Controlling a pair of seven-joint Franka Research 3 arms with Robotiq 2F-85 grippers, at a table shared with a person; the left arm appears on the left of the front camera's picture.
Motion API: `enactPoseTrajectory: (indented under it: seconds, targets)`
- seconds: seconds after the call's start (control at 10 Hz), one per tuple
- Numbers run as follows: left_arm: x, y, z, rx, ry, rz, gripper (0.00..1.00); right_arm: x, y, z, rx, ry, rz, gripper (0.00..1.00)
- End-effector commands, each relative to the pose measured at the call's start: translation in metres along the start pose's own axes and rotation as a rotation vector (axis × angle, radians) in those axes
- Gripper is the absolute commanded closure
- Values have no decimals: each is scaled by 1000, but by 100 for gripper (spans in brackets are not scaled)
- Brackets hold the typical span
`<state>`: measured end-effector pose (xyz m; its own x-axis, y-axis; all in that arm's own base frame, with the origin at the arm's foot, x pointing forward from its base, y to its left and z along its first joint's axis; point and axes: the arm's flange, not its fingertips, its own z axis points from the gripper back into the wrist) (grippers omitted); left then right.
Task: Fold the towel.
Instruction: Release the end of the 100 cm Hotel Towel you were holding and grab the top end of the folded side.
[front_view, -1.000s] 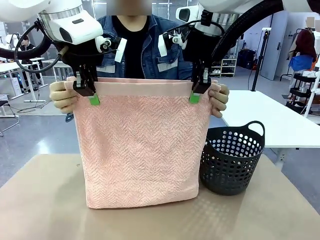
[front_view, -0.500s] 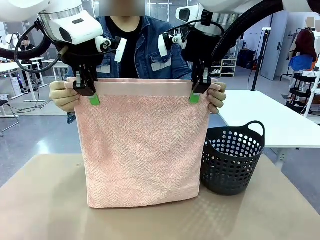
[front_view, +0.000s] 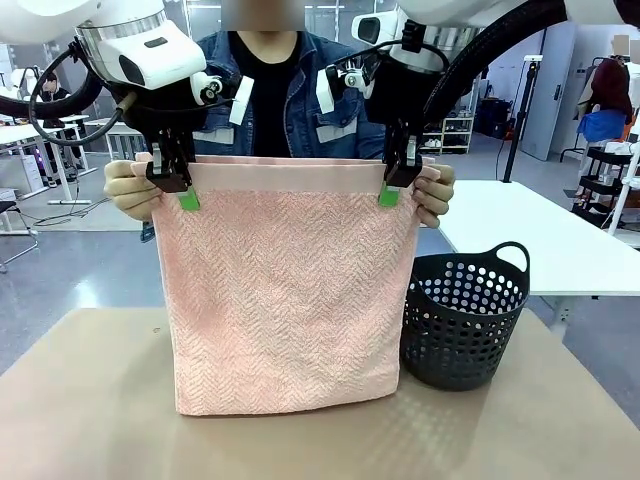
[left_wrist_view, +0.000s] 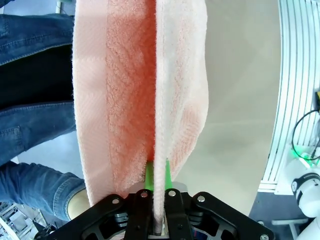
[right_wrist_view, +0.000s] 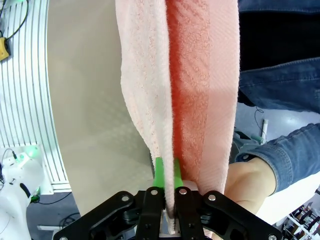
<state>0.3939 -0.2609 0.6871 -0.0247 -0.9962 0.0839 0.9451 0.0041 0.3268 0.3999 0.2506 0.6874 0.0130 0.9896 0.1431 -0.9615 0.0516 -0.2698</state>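
The pale pink towel (front_view: 285, 290) hangs upright as a doubled sheet, and its bottom edge rests on the tan table (front_view: 90, 400). My left gripper (front_view: 185, 195) pinches the top hem near the left corner. My right gripper (front_view: 390, 190) pinches it near the right corner. The person's hands (front_view: 130, 190) (front_view: 435, 195) hold the same corners just outside my fingers. In the left wrist view the gripper (left_wrist_view: 159, 175) has its green pads on either side of one towel (left_wrist_view: 130, 90) layer. The right wrist view shows the same for the right gripper (right_wrist_view: 167, 172) on the towel (right_wrist_view: 190, 75).
A dark grey perforated basket (front_view: 462, 320) stands on the table just right of the towel. The person in a denim jacket (front_view: 300, 95) stands close behind the towel. A white table (front_view: 540, 240) sits at the far right, beyond the basket.
The person's hands have shifted slightly inward at the top corners and the towel has swayed a little. Both grippers stay at the hem.
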Motion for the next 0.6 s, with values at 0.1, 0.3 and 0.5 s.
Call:
enactPoseTrajectory:
  seconds: [0.1,0.3,0.5]
  targets:
    - [0,-4,0,13,11,-11,55,-4,1,-1,9,-11,-8,44]
    - [-1,-9,13,97,19,7,22,-7,6,10,-70,-4,-28,8]
    - [-4,-19,30,192,-18,11,0,-8,16,25,-183,3,7,0]
